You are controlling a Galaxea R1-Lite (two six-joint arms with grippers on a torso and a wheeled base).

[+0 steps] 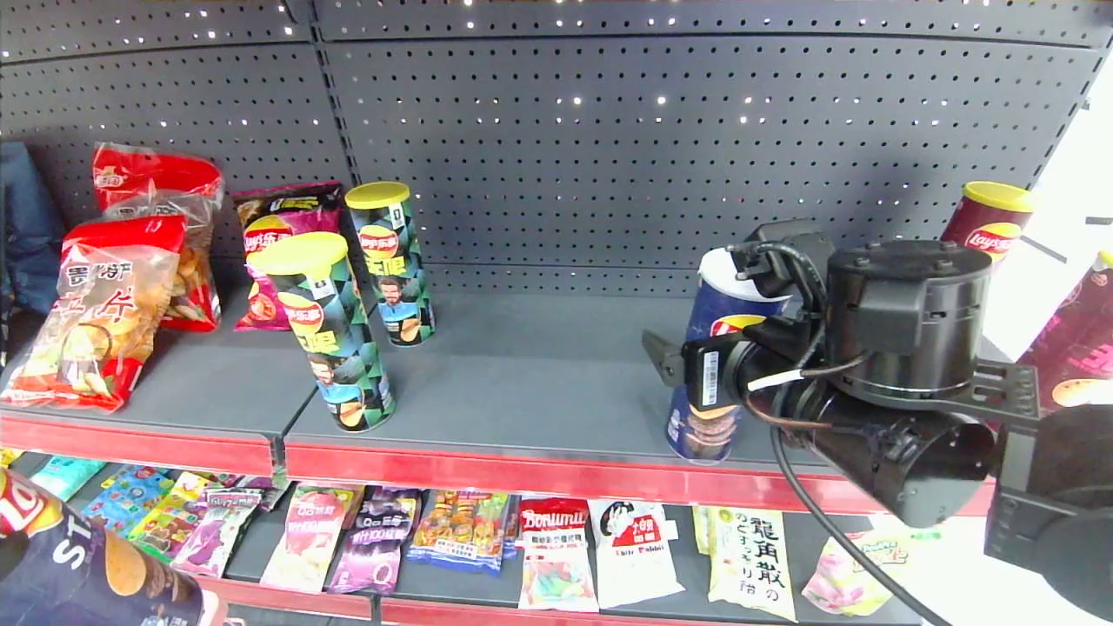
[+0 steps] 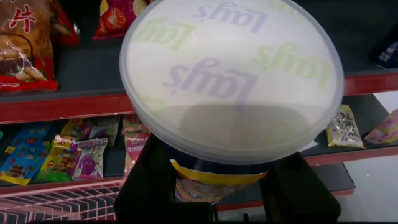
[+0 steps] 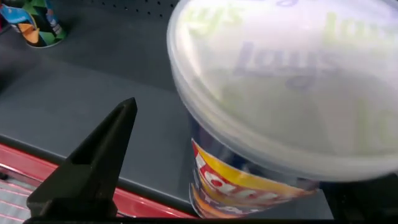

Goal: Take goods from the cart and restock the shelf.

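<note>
A blue chip can [image 1: 709,365] with a pale lid stands upright near the front edge of the grey shelf [image 1: 539,374], right of centre. My right gripper [image 1: 696,358] is around it, open; in the right wrist view one finger [image 3: 93,168] stands clear of the can [image 3: 261,124]. My left gripper [image 2: 221,190] is shut on a second dark chip can [image 2: 230,68] with a translucent lid, held in front of the shelves. That can [image 1: 61,565] sits at the bottom left corner of the head view.
Two green cans with yellow lids [image 1: 335,330] and several snack bags [image 1: 104,304] stand on the shelf's left part. A red can [image 1: 987,222] stands at the back right. Small packets [image 1: 556,548] fill the lower shelf. The cart's pink grid [image 2: 56,205] lies below.
</note>
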